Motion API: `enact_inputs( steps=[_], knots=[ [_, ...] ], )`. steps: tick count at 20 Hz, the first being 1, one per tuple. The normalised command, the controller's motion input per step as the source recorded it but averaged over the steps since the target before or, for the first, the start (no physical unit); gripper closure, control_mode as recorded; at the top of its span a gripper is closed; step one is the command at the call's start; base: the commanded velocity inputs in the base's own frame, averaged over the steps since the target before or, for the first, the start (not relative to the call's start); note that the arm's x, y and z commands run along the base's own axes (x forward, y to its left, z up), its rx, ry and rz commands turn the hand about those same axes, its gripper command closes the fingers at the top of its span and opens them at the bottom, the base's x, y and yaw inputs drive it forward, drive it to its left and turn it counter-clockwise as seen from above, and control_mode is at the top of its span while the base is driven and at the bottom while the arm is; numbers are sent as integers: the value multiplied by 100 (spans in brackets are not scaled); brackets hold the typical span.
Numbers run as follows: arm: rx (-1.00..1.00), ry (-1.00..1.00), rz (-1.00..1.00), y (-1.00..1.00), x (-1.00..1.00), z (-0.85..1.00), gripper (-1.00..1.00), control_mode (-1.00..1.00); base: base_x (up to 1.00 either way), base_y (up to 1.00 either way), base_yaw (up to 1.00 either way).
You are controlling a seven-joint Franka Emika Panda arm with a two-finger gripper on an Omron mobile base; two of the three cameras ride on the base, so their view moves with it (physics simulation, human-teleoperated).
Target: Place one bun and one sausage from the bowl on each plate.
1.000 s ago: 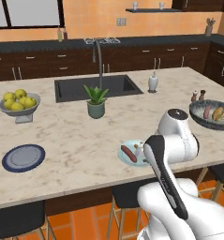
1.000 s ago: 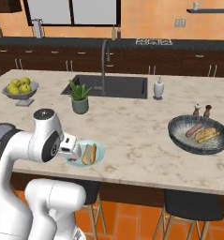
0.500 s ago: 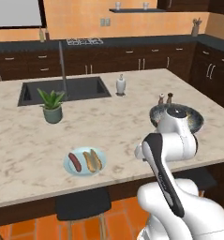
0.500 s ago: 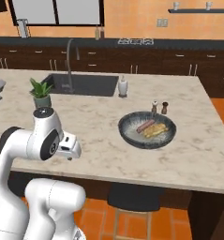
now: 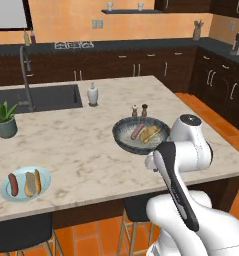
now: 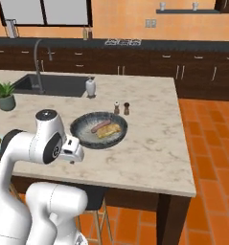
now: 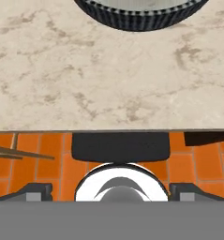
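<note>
The dark grey bowl [image 5: 124, 139] [image 6: 82, 135] rests on the marble island just ahead of the arm. In it, side by side, lie one reddish sausage [image 5: 136, 132] [image 6: 101, 126] and one golden bun [image 5: 150, 133] [image 6: 109, 131]. My gripper [image 6: 74, 150] [image 7: 111, 191] hangs low at the counter's near edge, just short of the bowl, open with nothing between its fingers. The hand view has the bowl's ribbed rim [image 7: 141, 18] at its top. Far to the left, a pale blue plate [image 5: 43, 186] carries a sausage [image 5: 13, 184] and a bun [image 5: 31, 182].
Salt and pepper shakers [image 5: 139, 110] stand right behind the bowl. A soap dispenser [image 5: 92, 94], a sink [image 5: 38, 98] with a faucet and a potted plant [image 5: 4, 120] lie further left. A dark stool seat [image 7: 120, 146] sits under the counter edge, above orange floor tiles.
The whole picture has shifted: the base drove right along the island. The bowl now lies ahead of the arm and the pale blue plate sits far left. The gripper has stayed open.
</note>
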Motion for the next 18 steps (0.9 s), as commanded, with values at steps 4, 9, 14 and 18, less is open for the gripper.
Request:
enact_inputs(
  steps=[4, 9, 14, 18],
  knots=[
    [0, 0, 0, 0, 0, 0, -100, 100, 60, -26, 8],
    [0, 0, 0, -1, 1, 0, -100, -100, 53, -2, 1],
    [1, 12, -11, -20, 57, 24, -100, -100, 0, 0, 0],
    [17, 3, -46, -1, 67, 72, -100, -100, 0, 0, 0]
  ],
)
